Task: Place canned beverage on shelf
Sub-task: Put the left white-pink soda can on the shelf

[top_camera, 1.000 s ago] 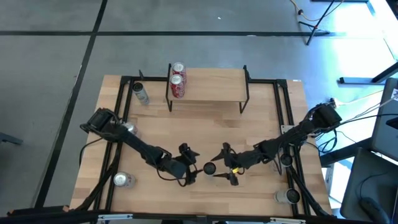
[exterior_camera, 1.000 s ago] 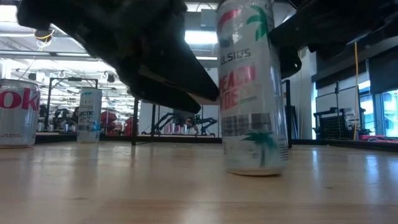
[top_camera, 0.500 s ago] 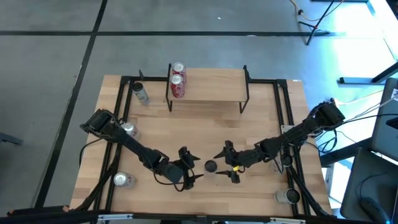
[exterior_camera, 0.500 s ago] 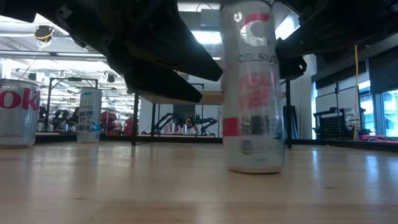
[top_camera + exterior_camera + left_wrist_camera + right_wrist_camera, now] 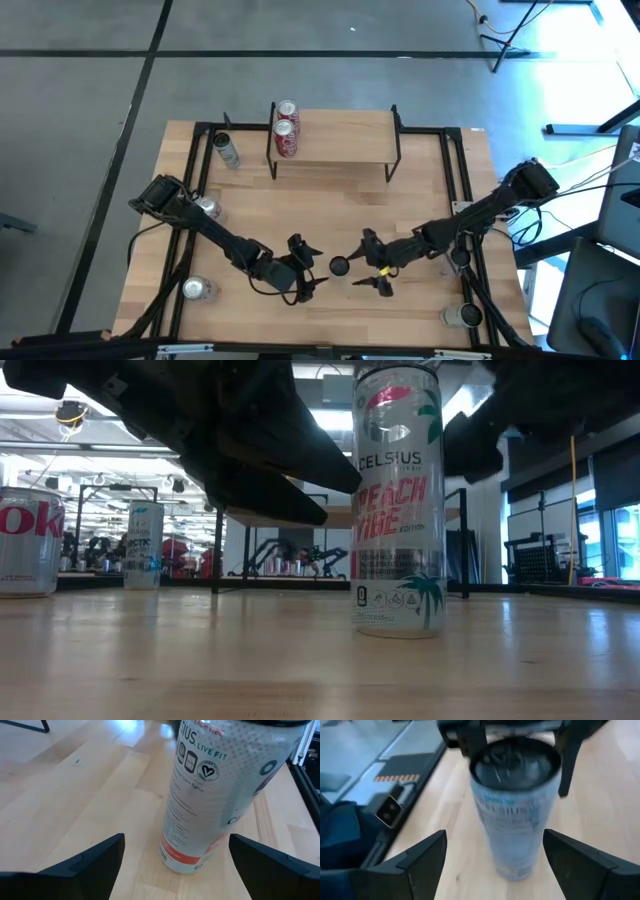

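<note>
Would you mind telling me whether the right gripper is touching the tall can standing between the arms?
Apart. In the right wrist view, the open right gripper flanks the can with bare table visible on both sides.

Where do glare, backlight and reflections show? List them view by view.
High view: bright window glare washes over the floor at the top right, beyond the table. Low view: ceiling lights behind turn both arms into dark silhouettes, while the Celsius can is lit and readable, with a faint reflection on the tabletop beneath it. Left wrist view: a pale sheen lies on the wood behind the can.
</note>
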